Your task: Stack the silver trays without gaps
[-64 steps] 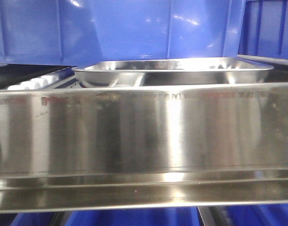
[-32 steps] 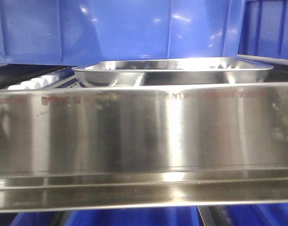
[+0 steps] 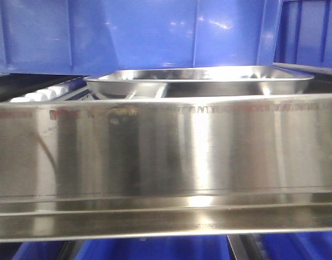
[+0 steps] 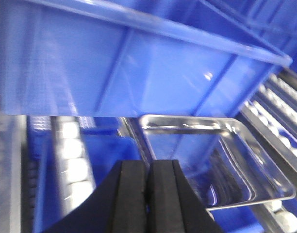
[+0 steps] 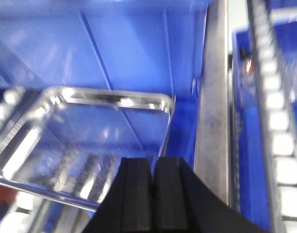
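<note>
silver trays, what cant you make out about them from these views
Front view: the rail hides the base of the silver tray, so any stack or gap is unseen.
Left wrist: the left gripper covers its near-left corner.
Right wrist: blurred; frame edge cuts its left side.

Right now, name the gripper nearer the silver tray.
Right, probably: the right gripper hangs over the right rim of the silver tray; the left gripper sits just off its left rim.

Nothing can be read for certain. A faint row of reddish characters runs along the upper edge of the brushed-steel shelf rail, from about 9 o'clock to 3 o'clock in the front view. It is too blurred to make out any letter or number.
</note>
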